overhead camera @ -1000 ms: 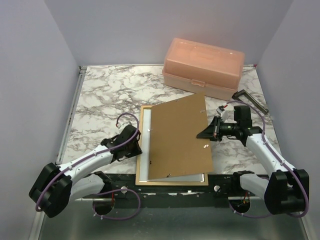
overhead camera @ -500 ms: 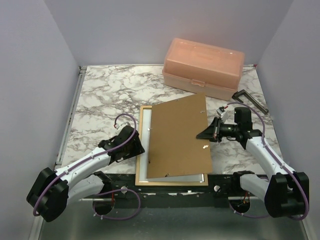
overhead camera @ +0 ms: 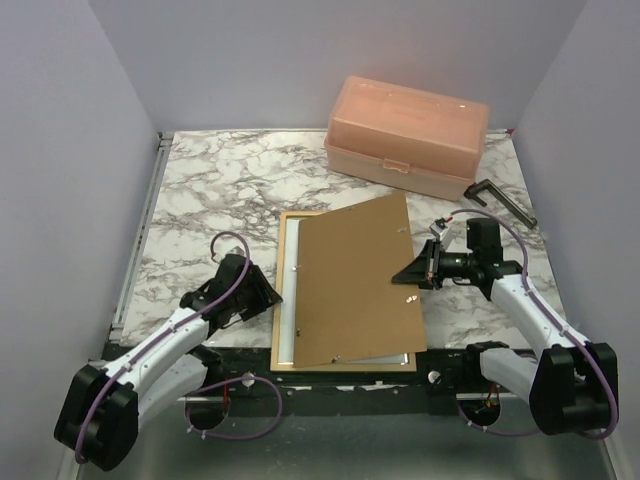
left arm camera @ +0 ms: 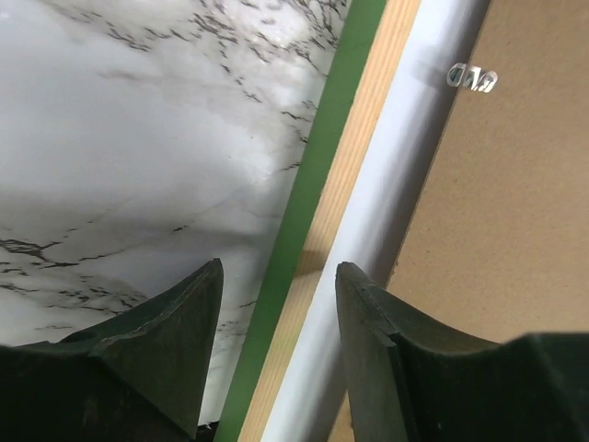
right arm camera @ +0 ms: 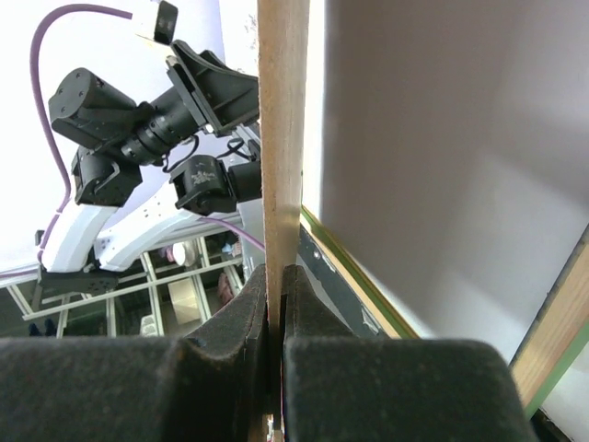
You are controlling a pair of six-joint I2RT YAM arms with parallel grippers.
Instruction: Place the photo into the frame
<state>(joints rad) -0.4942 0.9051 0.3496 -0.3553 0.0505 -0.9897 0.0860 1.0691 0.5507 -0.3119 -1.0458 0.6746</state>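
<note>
Lying face-down, frame (left arm camera: 342,203) pale-wood, green-edged; left gripper (left arm camera: 278,267) spread; right gripper (right arm camera: 274,273) pinching probably-hardboard panel (overhead camera: 355,275).

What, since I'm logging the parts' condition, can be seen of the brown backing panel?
The brown backing panel is a thin rectangle of what looks like hardboard, with small metal clips near its edges. It lies askew over the back of the frame, leaving a white strip, likely the photo, bare along the left and near sides. Its right edge is pinched between the fingers of the right gripper and looks lifted.
</note>
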